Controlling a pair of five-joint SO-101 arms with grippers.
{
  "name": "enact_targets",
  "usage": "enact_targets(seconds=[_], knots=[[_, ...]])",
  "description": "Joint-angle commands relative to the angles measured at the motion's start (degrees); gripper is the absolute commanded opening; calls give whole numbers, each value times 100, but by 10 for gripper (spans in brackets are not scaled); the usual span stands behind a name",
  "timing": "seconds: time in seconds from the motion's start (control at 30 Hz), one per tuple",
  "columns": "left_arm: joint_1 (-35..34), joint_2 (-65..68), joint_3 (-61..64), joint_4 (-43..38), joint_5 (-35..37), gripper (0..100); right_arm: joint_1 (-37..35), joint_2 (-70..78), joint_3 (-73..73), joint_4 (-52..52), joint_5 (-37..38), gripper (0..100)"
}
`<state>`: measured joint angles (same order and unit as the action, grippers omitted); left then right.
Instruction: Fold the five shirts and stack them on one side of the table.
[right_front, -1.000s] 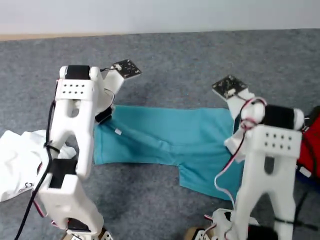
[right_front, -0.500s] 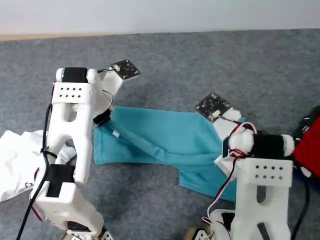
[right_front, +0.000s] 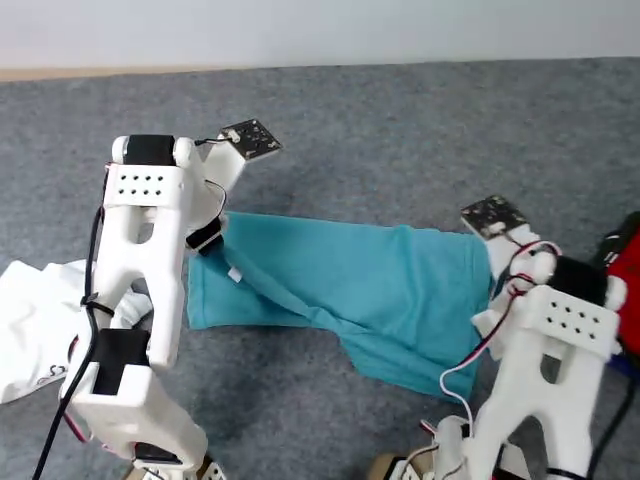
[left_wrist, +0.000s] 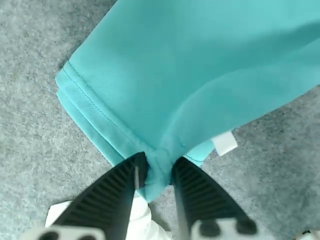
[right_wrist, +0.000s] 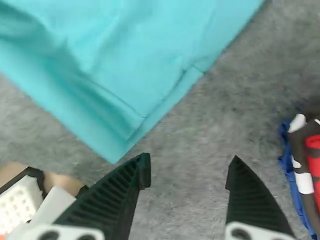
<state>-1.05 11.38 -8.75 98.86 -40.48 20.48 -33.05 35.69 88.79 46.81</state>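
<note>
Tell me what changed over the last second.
The right claw swung in over the teal shirt, then back out past its edge, where it hangs open over the table; the shirt's creases shifted. The left claw stayed shut on the teal shirt, and the white shirt stayed put.

Two arms, left arm (right_front: 145, 260) and right arm (right_front: 545, 360), with one gripper each: left gripper (left_wrist: 156, 167), right gripper (right_wrist: 187, 172). Three shirts for certain: one teal shirt (right_front: 370, 290), one white shirt (right_front: 35, 320), one red shirt (right_front: 628, 285). One blue cloth (right_wrist: 285, 142) beside the red — a fourth shirt or not, I cannot tell.
</note>
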Motion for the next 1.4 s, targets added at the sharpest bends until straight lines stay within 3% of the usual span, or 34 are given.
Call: enact_targets(seconds=[0.0, 0.33, 0.77, 0.93, 1.1, 1.27, 1.37], knots=[[9, -316, -13, 176, -18, 88, 224, 13, 0, -101, 141, 253], [-9, -985, 259, 158, -18, 123, 127, 48, -9, -479, 123, 253], [-554, -1143, 321, 167, -9, 164, -215, 66, 9, -576, 105, 253], [-466, -1143, 312, 149, 62, 135, -233, 75, 18, -1235, -624, 252], [-229, -1143, 303, 158, 853, 2, -866, 84, 0, -1569, -1319, 252], [-413, -1178, 154, 158, 2347, 5, -1341, 453, -26, -1921, -1820, 252], [-651, -1556, 75, 149, 2743, 5, -1385, 1095, -352, -2044, -2145, 252]])
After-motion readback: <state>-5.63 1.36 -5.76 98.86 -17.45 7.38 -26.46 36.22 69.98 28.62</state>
